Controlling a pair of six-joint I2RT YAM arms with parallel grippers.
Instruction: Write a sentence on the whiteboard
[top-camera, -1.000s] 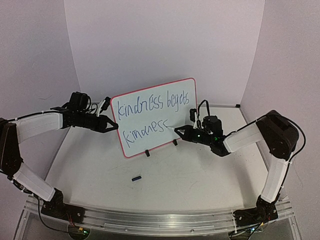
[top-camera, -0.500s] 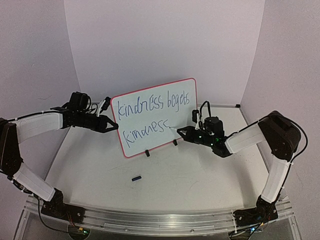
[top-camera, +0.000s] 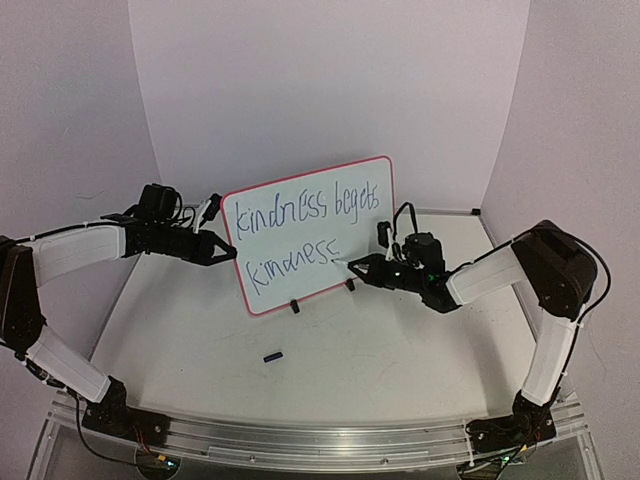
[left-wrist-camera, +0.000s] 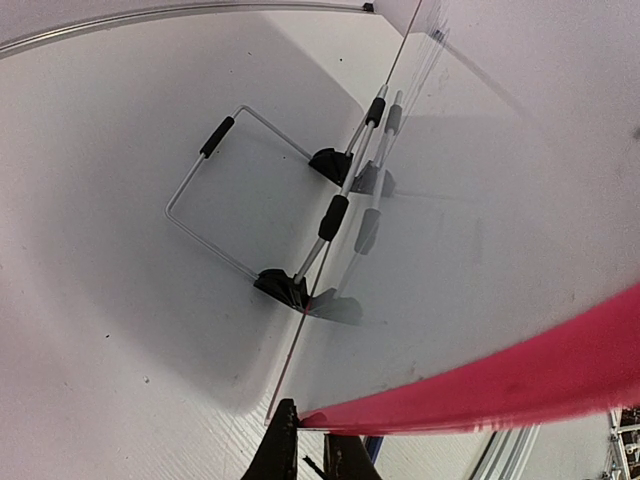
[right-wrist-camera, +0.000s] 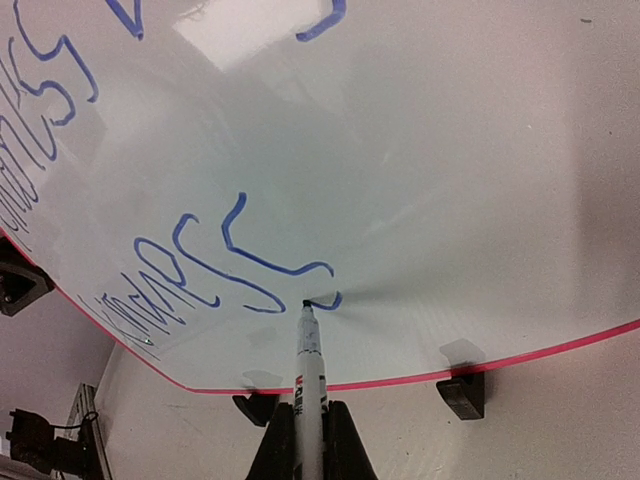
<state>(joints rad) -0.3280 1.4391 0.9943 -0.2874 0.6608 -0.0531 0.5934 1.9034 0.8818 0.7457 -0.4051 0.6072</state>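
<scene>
The whiteboard (top-camera: 310, 235) stands in the middle of the worktop (top-camera: 400, 350) on two feet (top-camera: 294, 306) at its lower edge, with a wire stand (left-wrist-camera: 215, 190) behind it. The left hand (top-camera: 228, 250) pinches its left edge. The right hand (top-camera: 357, 263), to the board's right, grips a marker pen (right-wrist-camera: 308, 370). The pen's tip touches the board at the end of the lower line of the sentence (top-camera: 290, 212). A small cap-like piece (top-camera: 272, 356) lies on the worktop in front of the board.

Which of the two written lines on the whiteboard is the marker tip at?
The lower line, reading "kindness": the marker in the right tool has its tip at that line's last letter. The upper line lies well above it.
</scene>
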